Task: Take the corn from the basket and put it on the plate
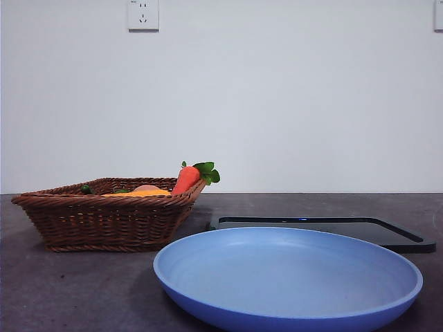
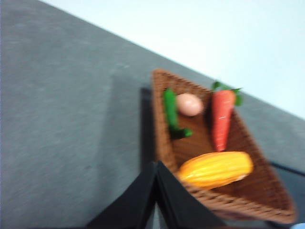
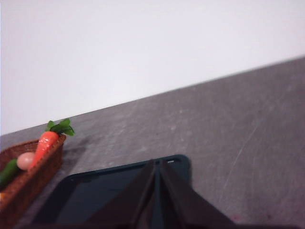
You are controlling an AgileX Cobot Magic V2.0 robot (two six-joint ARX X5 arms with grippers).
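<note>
left tool: (image 2: 156, 191) jaws pressed together into a point, holding nothing. It hangs above the desk just outside the basket (image 2: 267, 191), at the wall nearest the corn. Judged a pre-reach pose; jaws must spread before any pick.
right tool: (image 3: 156, 183) jaws also pressed together, empty, poised over the black tray (image 3: 95, 191). Looks parked, well away from the corn.
corn: (image 2: 217, 168) lies flat in the basket, along the wall closest to the left tool, so it is the first item that tool would meet. Top looks free for a grasp from above; the wicker wall crowds one long side.
neighbours: carrot (image 2: 222, 117) lies further in, its tip pointing towards the corn; pink round item (image 2: 189, 104) and green pod (image 2: 171, 112) sit at the far end, apart from the corn.
plate: (image 1: 291, 315) empty, on the desk in front of the tray and beside the basket; short transfer expected.
task state: nothing lifted yet.
desk: dark grey, matte, lightly mottled.
room: plain white wall behind, wall socket (image 1: 143, 14) high above the basket.
</note>
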